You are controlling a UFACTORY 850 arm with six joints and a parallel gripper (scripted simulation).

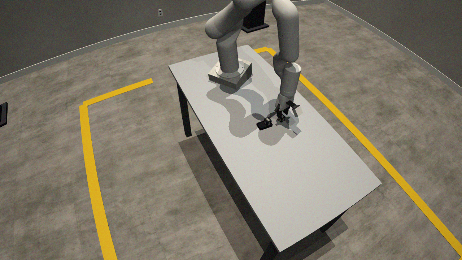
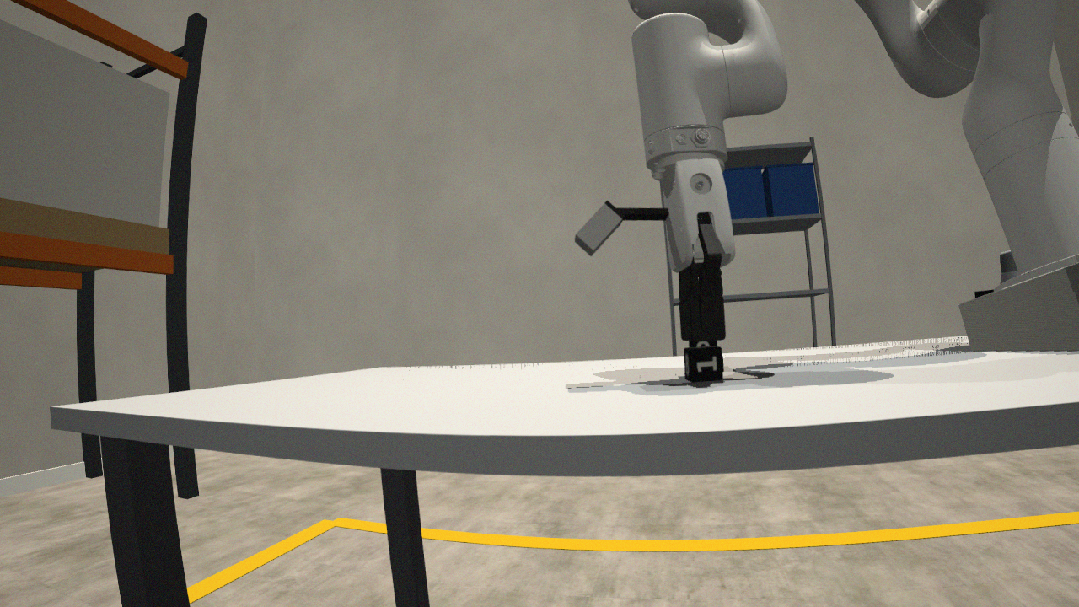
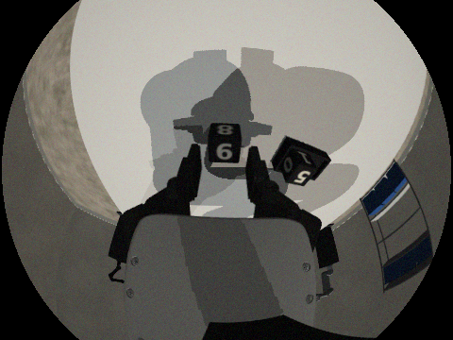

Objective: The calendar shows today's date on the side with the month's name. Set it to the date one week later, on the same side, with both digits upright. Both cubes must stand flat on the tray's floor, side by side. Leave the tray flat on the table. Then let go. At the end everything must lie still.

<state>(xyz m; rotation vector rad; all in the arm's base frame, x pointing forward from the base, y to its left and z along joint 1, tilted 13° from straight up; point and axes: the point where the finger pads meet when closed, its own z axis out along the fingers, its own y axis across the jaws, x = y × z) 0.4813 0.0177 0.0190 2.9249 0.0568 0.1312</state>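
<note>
Pincer (image 3: 222,178) half open, straddling loose cube (image 3: 225,145) on desk (image 1: 290,181), gripping nothing yet. Tray (image 1: 262,125) with second cube (image 3: 301,162) just beside.

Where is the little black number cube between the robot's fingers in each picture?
Top: cube on the table, right of the black tray.
Exterior: mid-right, under the hand, showing a sideways 1.
Wrist: centre, between the fingers, showing 8 and 6.
Shared landmark: the hand straddling it.
</note>
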